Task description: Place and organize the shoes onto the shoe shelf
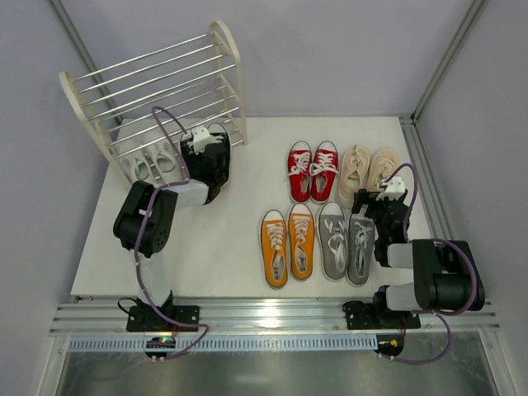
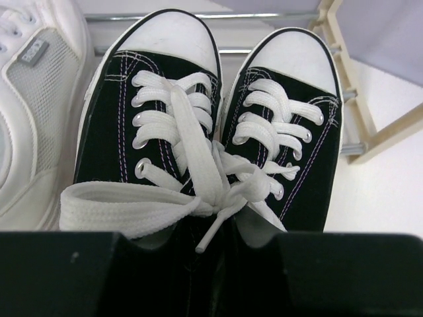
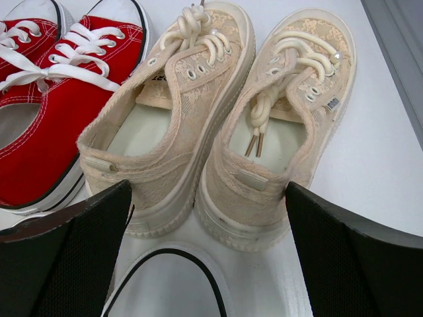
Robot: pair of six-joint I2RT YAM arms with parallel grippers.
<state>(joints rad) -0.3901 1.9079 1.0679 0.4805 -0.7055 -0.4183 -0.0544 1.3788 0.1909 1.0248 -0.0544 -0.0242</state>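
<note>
Snugly paired, the black canvas sneakers [image 2: 109, 139], with white rubber toe caps and flat white laces, point their toes at the shoe shelf's [image 1: 227, 58] thin silver rods, far left on the bench [image 1: 223, 239]. Just left of them lie white mesh sneakers [image 2: 33, 99]. The left gripper's [image 1: 200, 157] jaws are narrowed onto the black pair's heels. The right gripper [image 1: 381, 205] hangs over the heels of the beige lace sneakers [image 3: 178, 99], jaws spread wide and holding nothing. The red sneakers [image 3: 53, 99] are to the left of the beige pair.

The black sneakers [image 2: 109, 125] are matt canvas, with smooth white rubber toe caps, flat woven laces and shiny metal eyelets. The white shoe [image 2: 39, 112] beside them is open mesh. The beige pair [image 3: 198, 92] is lacy patterned cloth with round cord laces. My right fingers [image 3: 73, 251] carry rough, matt black pads.
</note>
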